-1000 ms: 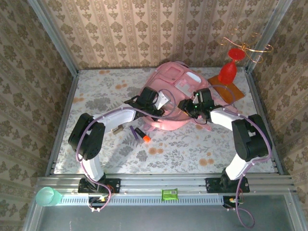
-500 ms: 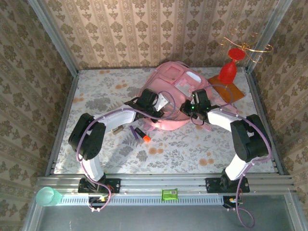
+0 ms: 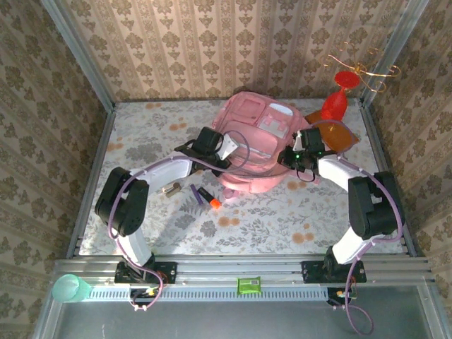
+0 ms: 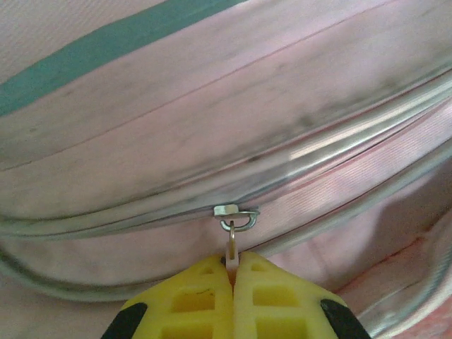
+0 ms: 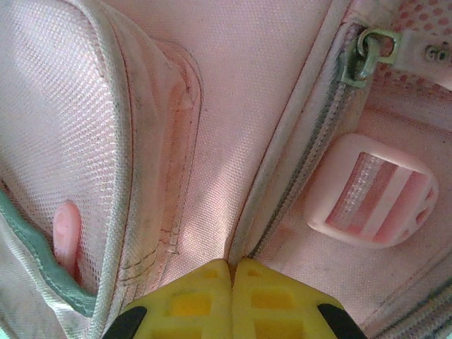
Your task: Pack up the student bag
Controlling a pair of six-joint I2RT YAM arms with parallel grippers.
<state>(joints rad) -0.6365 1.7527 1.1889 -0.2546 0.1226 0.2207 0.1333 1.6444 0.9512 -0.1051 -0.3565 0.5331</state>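
The student bag (image 3: 258,141) lies at the far centre of the table (image 3: 141,152), its near end a little farther to the right than a second ago. The left gripper (image 4: 232,263) is clamped on the zip pull (image 4: 232,244). The right gripper (image 5: 232,267) has just closed on the bag's seam fabric, probably to brace it for unzipping. No labels or writing are legible

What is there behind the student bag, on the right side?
A flat orange-brown board pokes out past the student bag. Its left part is covered by the bag, so anything else there is hidden.
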